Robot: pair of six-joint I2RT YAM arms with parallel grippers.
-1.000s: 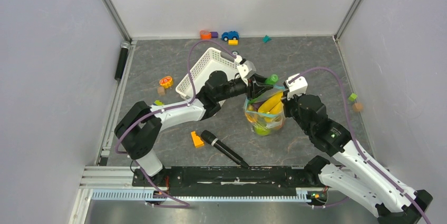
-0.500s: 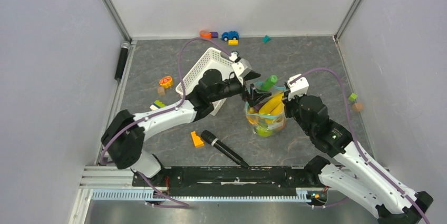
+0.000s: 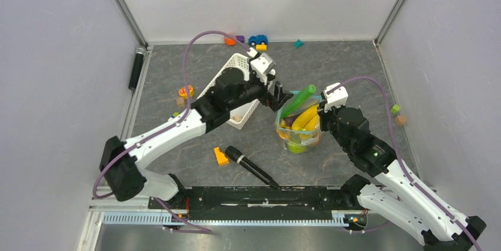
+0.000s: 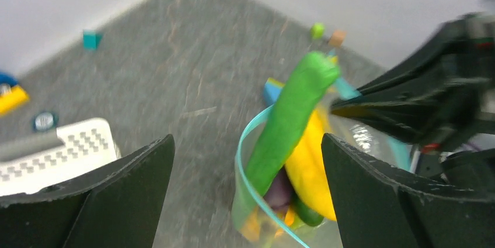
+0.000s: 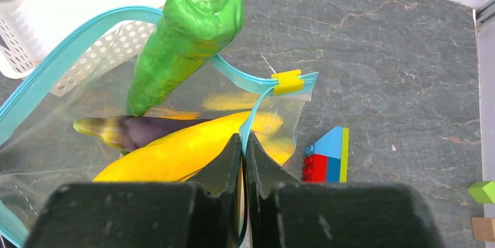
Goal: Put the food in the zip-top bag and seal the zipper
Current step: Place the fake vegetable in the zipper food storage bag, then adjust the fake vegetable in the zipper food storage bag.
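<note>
The zip-top bag (image 3: 298,136) stands mid-table, its mouth open, with food inside. A green cucumber (image 3: 298,100) leans out of the top, over yellow bananas (image 3: 304,118) and a purple eggplant (image 5: 140,130). My left gripper (image 3: 276,94) hovers open just left of the mouth and holds nothing. In its wrist view the cucumber (image 4: 292,114) and the zipper (image 4: 248,137) lie beyond its spread fingers. My right gripper (image 5: 243,140) is shut on the bag's light-blue zipper edge at the right side. That grip is just below the yellow slider (image 5: 287,81).
A tilted white slotted basket (image 3: 233,74) sits under my left arm. A black microphone (image 3: 251,166) and an orange block (image 3: 221,156) lie in front of the bag. Toy blocks (image 5: 327,157) lie right of the bag. More toys line the back wall (image 3: 257,40).
My left gripper opened, let go of the cucumber and drew back up and to the left. The cucumber now leans out of the bag. My right gripper stayed on the bag's edge.
</note>
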